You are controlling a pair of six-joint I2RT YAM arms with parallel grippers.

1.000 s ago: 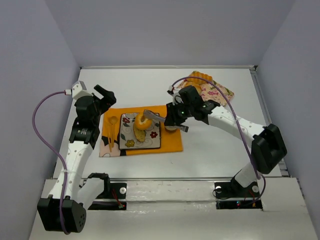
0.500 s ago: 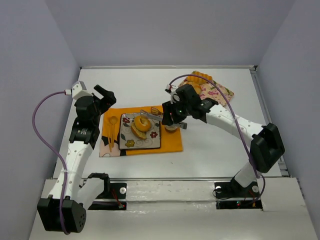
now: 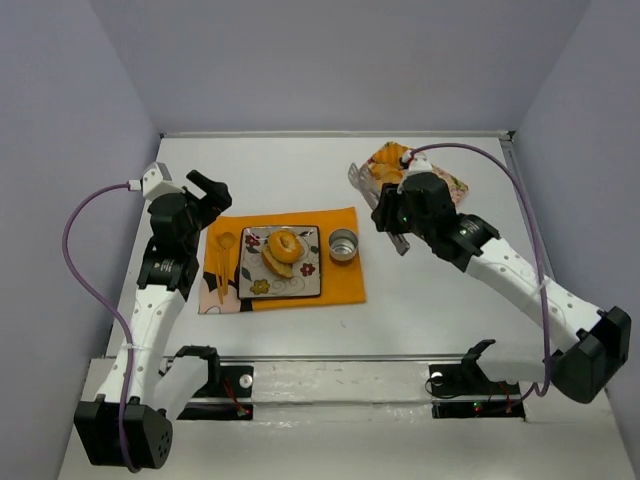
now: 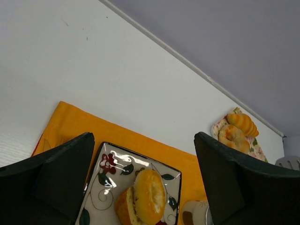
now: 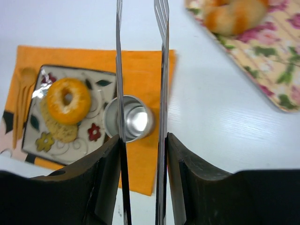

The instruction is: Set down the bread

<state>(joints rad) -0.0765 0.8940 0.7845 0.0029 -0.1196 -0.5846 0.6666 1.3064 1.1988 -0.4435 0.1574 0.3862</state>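
A ring-shaped bread [image 3: 283, 246] lies on a floral square plate [image 3: 305, 284], leaning on a second bread piece. It also shows in the right wrist view [image 5: 69, 100] and the left wrist view [image 4: 149, 191]. My right gripper [image 3: 392, 214] is shut on metal tongs [image 3: 360, 180]. The tong arms [image 5: 162, 70] are apart and empty, above the table between the steel cup and the floral tray. My left gripper [image 3: 210, 188] is open and empty, hovering left of the plate [image 4: 110, 161].
The plate sits on an orange mat [image 3: 340, 285] with a steel cup [image 3: 343, 245] and yellow cutlery [image 3: 222, 262]. A floral tray [image 3: 440, 182] at the back right holds more bread [image 5: 232, 14]. The cup [image 5: 129, 119] is to the left of the tongs.
The right arm has drawn the tongs back from the plate to the right, toward the floral tray. The ring bread stays on the plate. The left arm has not moved.
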